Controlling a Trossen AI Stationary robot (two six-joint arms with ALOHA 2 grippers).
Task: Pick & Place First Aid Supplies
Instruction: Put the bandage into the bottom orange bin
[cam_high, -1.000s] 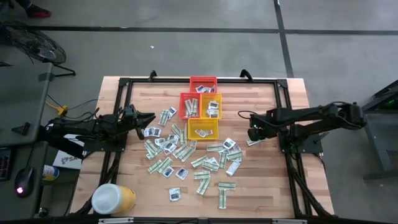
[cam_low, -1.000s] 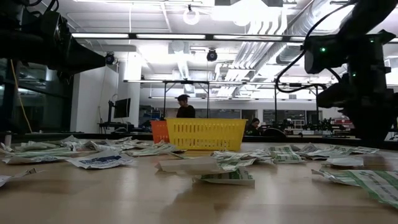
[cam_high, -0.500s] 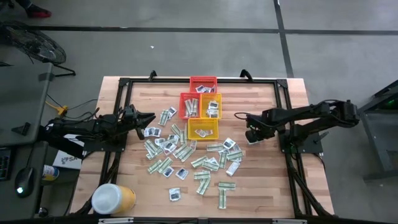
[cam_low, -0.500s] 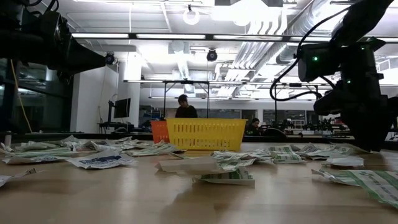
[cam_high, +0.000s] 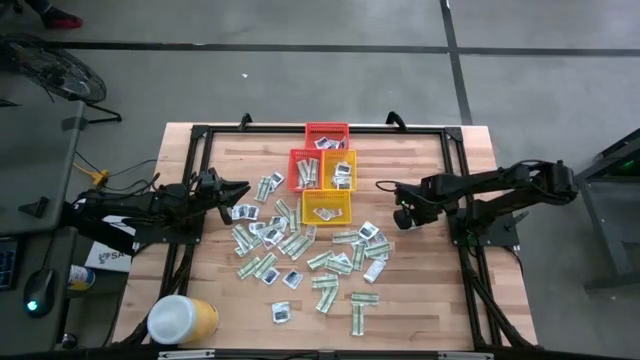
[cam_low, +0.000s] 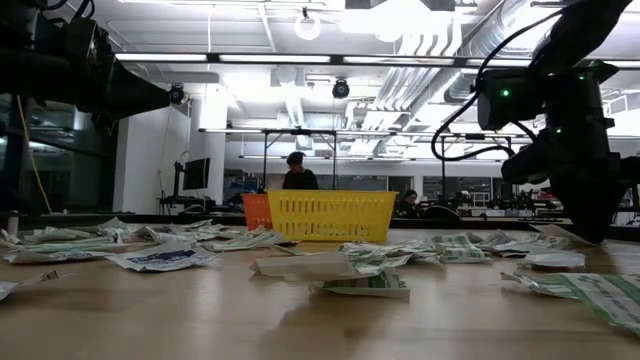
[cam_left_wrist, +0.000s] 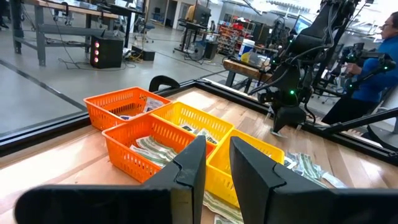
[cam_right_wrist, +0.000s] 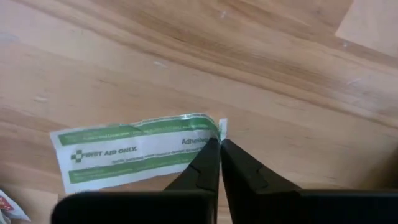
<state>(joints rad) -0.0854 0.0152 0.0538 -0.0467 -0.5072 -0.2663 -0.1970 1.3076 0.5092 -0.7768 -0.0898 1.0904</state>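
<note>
The first aid supplies (cam_high: 300, 245) lie scattered flat on the wooden table (cam_high: 430, 300), as green-and-white strips and white squares. My right gripper (cam_high: 402, 220) points down at the pile's right edge, shut on one green-and-white strip (cam_right_wrist: 134, 149). In the low view it stands at the right (cam_low: 597, 238). My left gripper (cam_high: 243, 189) hovers level at the table's left. Its fingers (cam_left_wrist: 186, 165) stand slightly apart with nothing between them. My right gripper pinches the strip's short end (cam_right_wrist: 214, 129) between its two fingertips. The fingers come from above, pointing down. The rest of the strip lies flat on the table, stretching away from the fingers.
Red (cam_high: 327, 134), orange (cam_high: 305, 170) and yellow (cam_high: 327, 207) baskets stand at the far middle, some holding packets. A yellow tub with a white lid (cam_high: 182, 320) sits at the near left corner. A black frame (cam_high: 455, 140) runs round the table. A person (cam_low: 297, 172) stands in the room beyond.
My right gripper has sunk toward the table and shifted a little toward the table's left edge. It now stands over the lone strip at the pile's right edge and covers it in the high view.
</note>
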